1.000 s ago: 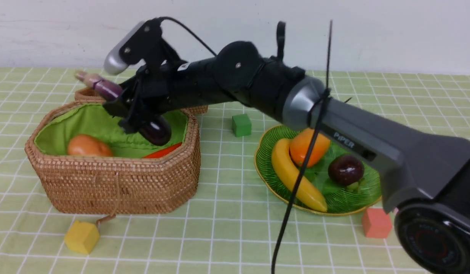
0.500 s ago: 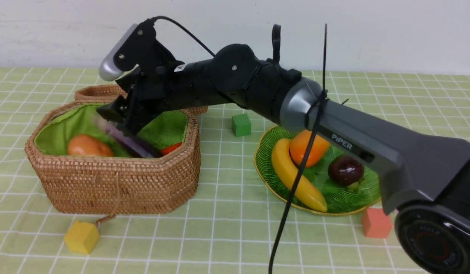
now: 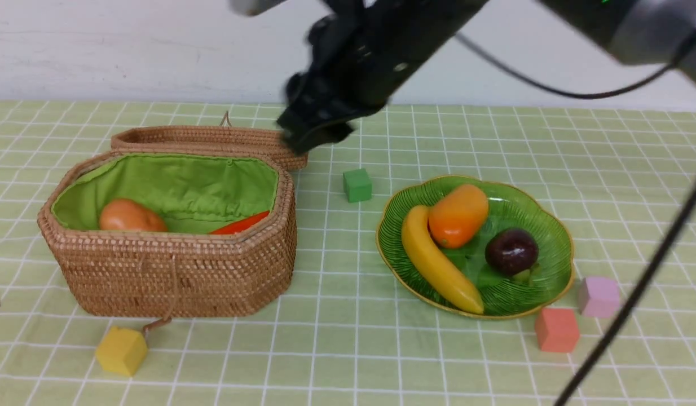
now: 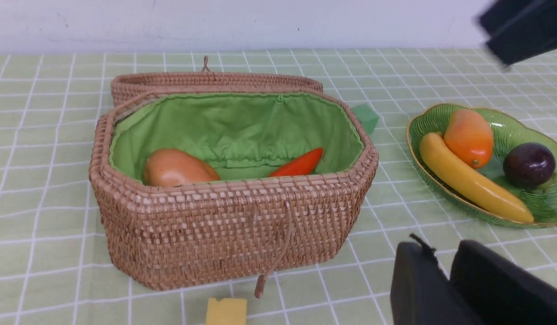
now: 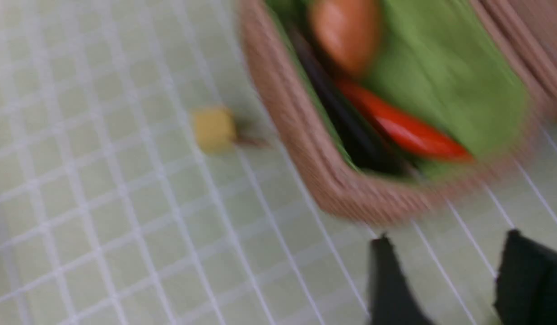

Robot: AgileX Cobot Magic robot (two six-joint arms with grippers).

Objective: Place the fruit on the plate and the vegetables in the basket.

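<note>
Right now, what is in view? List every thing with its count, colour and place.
basket: one, tan wicker, green lining, lid open, on the left
potato: one, brown-orange, in basket
red pepper: one, in basket
eggplant: one, dark purple, in basket
plate: one, green, on the right
banana: one, yellow, on plate
mango: one, orange, on plate
mangosteen: one, dark purple, on plate
cubes: four, green, yellow, salmon, pink, on cloth
right gripper: fingers apart, empty
left gripper: raised, away from basket
</note>
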